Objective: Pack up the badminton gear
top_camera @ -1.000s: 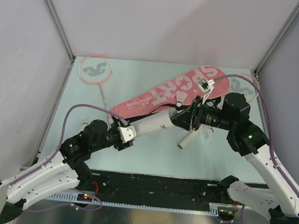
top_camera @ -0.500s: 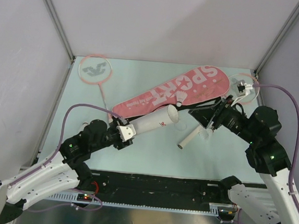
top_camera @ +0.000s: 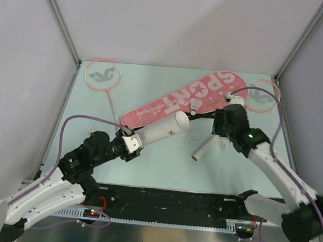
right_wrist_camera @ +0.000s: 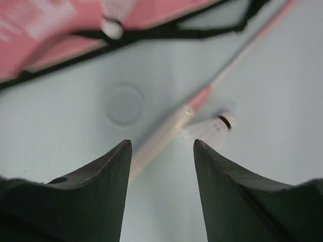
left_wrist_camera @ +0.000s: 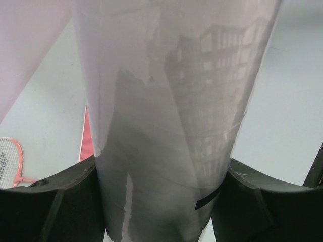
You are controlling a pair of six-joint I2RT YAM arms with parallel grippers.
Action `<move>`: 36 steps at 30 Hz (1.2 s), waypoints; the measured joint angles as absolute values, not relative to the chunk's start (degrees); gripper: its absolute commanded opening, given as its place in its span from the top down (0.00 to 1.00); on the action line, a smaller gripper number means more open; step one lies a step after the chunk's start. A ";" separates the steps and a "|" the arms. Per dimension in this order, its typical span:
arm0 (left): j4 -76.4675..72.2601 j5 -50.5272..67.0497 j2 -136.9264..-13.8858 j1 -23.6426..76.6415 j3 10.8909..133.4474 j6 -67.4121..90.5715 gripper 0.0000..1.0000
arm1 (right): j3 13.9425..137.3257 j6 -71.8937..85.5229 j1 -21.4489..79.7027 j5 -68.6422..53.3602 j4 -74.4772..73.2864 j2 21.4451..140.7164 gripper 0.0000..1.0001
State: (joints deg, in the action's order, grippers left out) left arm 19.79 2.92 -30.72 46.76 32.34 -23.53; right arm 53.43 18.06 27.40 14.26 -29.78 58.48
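My left gripper (top_camera: 132, 143) is shut on the lower end of the long white tube (top_camera: 161, 131), which slants up to the right with its open mouth near the pink SPORT bag (top_camera: 180, 97). In the left wrist view the tube (left_wrist_camera: 171, 101) fills the space between the fingers (left_wrist_camera: 50, 201). My right gripper (right_wrist_camera: 161, 146) hangs open and empty above a racket's white handle (right_wrist_camera: 161, 133), with a white shuttlecock (right_wrist_camera: 209, 128) just right of it. Another shuttlecock (right_wrist_camera: 112, 27) lies on the bag. One racket head (top_camera: 104, 75) lies far left, the other (top_camera: 261, 94) far right.
A round clear lid (right_wrist_camera: 124, 103) lies flat on the table left of the racket handle. The bag's black strap (right_wrist_camera: 202, 30) runs along its near edge. Metal posts and pale walls close in the table on the left, right and back.
My right arm has pulled back from the tube's mouth and swung down over the racket handle, its jaws opening. The left arm has kept its grip and shifted the tube slightly left.
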 measured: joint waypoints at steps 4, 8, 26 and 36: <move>19.81 3.38 -29.39 46.76 32.34 -22.98 0.46 | 54.72 15.75 29.87 21.34 -34.89 72.66 0.42; 19.79 3.44 -27.81 46.76 32.34 -22.90 0.46 | 56.47 13.10 31.88 26.24 -38.79 82.02 0.43; 19.77 3.73 -28.12 46.76 32.34 -22.87 0.46 | 57.80 5.89 32.56 38.19 -41.56 94.08 0.76; 19.77 3.70 -28.14 46.76 32.34 -22.87 0.46 | 57.87 6.66 33.04 41.87 -42.19 88.05 1.00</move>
